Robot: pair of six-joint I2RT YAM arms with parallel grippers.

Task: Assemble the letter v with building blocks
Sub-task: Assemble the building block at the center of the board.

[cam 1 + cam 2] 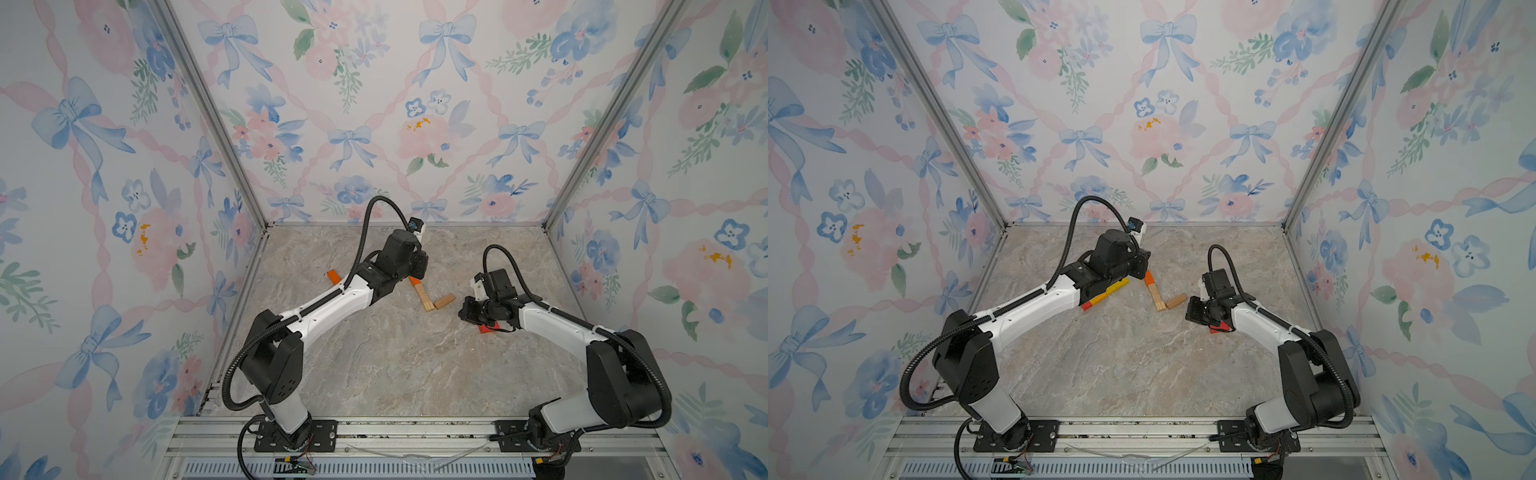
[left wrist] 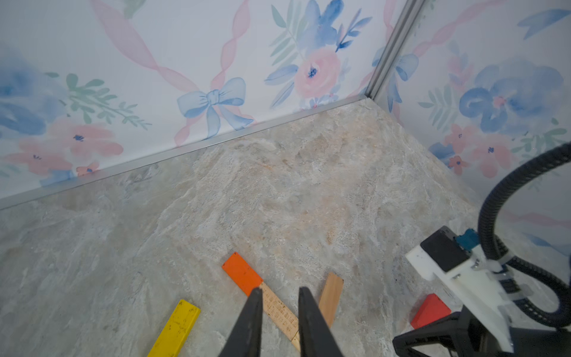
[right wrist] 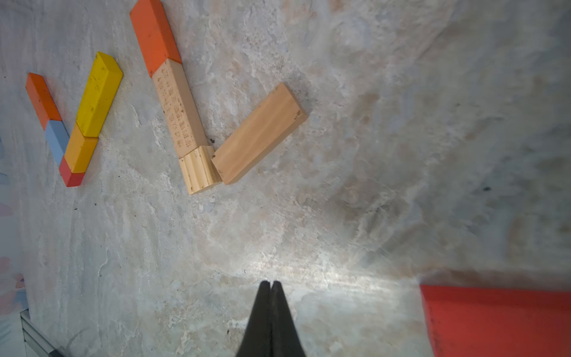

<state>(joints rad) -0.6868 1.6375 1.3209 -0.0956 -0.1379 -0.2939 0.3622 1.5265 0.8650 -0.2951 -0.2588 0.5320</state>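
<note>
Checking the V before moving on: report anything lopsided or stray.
One V is lopsided: a single plain tan block faces a three-block stroke. A red block lies apart by the right gripper.

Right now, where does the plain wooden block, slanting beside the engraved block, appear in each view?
Top view: the plain wooden block lies just right of the engraved block.
Top view: the same spot.
Left wrist: it lies beside the engraved block.
Right wrist: it forms a V with the engraved block's row.
Shared landmark: the orange block touching the engraved block's far end.
</note>
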